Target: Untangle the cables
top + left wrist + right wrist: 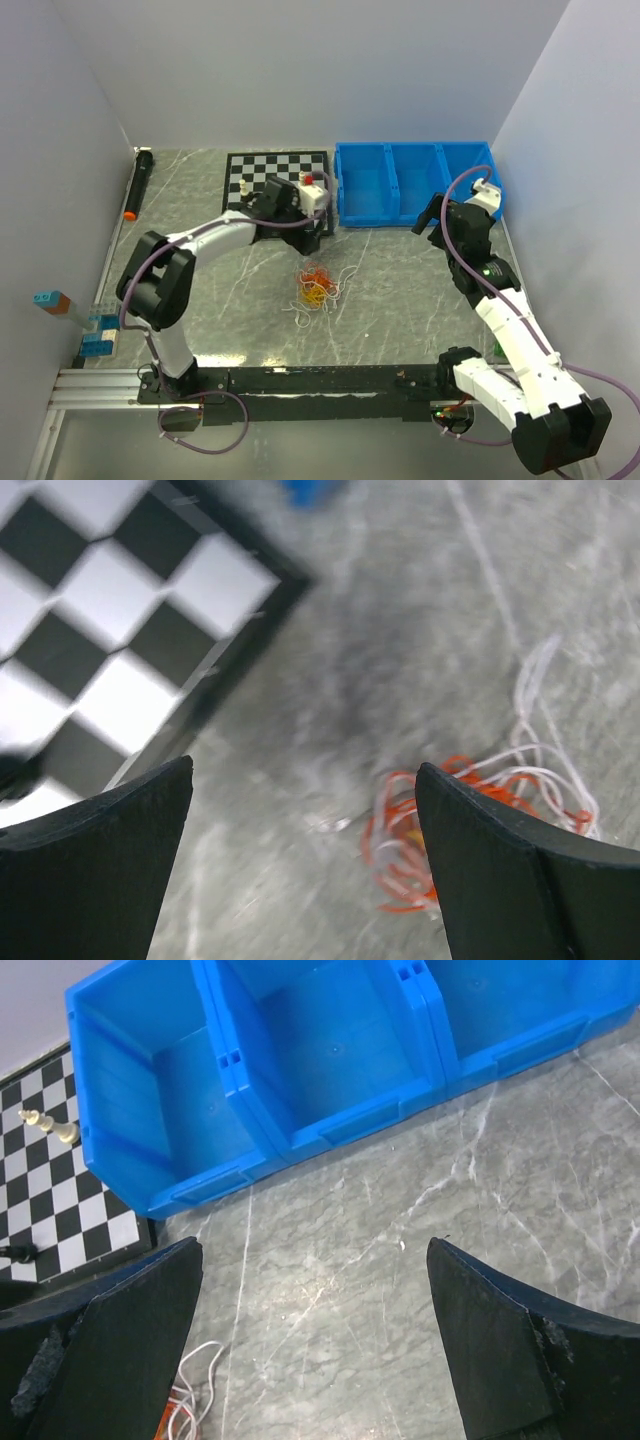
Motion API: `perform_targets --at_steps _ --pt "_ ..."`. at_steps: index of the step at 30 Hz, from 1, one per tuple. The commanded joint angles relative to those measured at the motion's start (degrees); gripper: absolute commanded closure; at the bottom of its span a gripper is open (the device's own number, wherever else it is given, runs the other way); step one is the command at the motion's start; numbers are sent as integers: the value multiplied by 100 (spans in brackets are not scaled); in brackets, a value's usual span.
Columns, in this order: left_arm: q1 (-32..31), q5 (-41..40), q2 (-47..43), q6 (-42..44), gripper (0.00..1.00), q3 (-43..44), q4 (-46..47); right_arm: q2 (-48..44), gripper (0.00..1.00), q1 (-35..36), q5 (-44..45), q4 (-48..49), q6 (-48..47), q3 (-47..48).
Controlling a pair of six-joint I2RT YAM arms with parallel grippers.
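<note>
A grey marbled surface (400,290), walled in white, carries the cables (317,287) as one small tangled heap of orange, yellow and white near its middle. The heap lies on the near side of the chessboard (262,170) and of the blue three-part bin (385,214). The left claw (305,770) hangs over the surface between the chessboard's corner and the heap, jaws spread wide with nothing between them. The right claw (315,1245), equally wide and empty, hovers near the bin's front, well apart from the heap.
</note>
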Motion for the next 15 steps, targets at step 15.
perform_targets --at_steps 15 --pt "-1166 84 27 1304 3 -916 -43 1862 1 -3 172 343 -180 1297"
